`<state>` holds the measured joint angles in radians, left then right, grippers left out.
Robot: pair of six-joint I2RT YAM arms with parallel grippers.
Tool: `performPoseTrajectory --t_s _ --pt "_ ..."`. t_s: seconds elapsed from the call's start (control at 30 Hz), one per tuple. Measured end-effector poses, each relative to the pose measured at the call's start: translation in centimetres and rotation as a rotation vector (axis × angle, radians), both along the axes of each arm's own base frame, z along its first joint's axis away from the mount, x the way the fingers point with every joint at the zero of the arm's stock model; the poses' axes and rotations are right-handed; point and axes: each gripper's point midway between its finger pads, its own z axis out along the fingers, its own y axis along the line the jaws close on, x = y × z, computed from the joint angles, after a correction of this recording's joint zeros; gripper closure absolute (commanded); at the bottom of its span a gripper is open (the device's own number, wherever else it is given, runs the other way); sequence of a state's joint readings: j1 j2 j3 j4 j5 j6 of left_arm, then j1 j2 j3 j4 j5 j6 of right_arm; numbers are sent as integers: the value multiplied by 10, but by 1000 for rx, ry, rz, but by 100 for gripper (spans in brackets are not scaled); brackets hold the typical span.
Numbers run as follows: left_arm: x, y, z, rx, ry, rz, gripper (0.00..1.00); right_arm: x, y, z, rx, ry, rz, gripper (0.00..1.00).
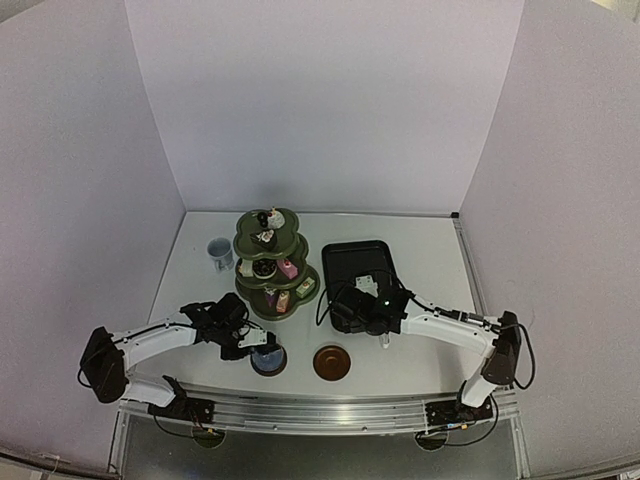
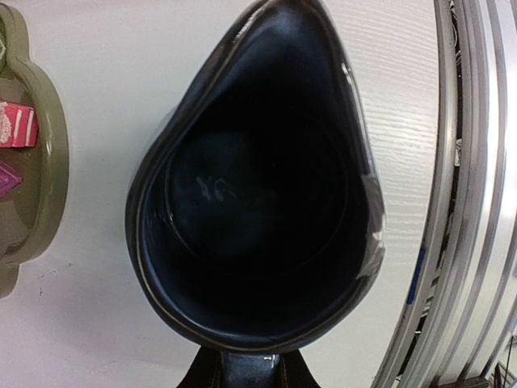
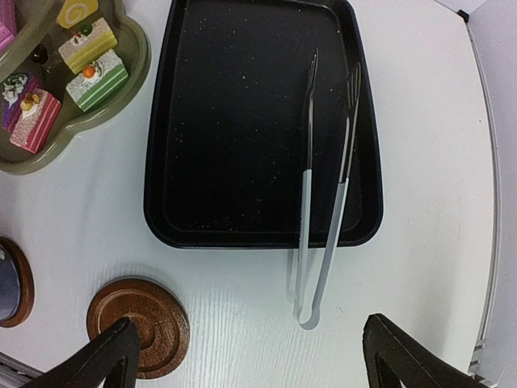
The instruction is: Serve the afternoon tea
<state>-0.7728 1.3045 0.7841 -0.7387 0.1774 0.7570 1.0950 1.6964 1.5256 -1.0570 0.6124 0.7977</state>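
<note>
The dark-blue cup (image 2: 258, 202) fills the left wrist view. My left gripper (image 1: 255, 340) is shut on its handle, and in the top view the cup (image 1: 268, 357) is over a brown saucer (image 1: 270, 368). A second brown saucer (image 1: 331, 362) is bare; it also shows in the right wrist view (image 3: 141, 323). My right gripper (image 3: 254, 364) is open and empty above the table between that saucer and the tongs. The olive-green three-tier stand (image 1: 250, 290) holds several small cakes (image 3: 97, 81). The pale cup (image 1: 220, 252) stands left of the stand.
A black tray (image 3: 242, 218) lies right of the stand. White tongs (image 3: 323, 202) lie half in the tray, their bend on the table. The aluminium rail (image 2: 477, 202) runs along the near table edge. Pale walls enclose the table on three sides.
</note>
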Motion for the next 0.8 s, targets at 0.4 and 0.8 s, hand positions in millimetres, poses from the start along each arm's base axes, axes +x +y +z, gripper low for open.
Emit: performPoseTrajectory --t_s 0.4,0.8 --pt "5 -8 -7 -24 -35 -60 100 -1 -2 0 6 -1 -13 6" --pt "-6 2 -4 -38 16 -64 100 -1 -2 1 6 -3 -10 6"
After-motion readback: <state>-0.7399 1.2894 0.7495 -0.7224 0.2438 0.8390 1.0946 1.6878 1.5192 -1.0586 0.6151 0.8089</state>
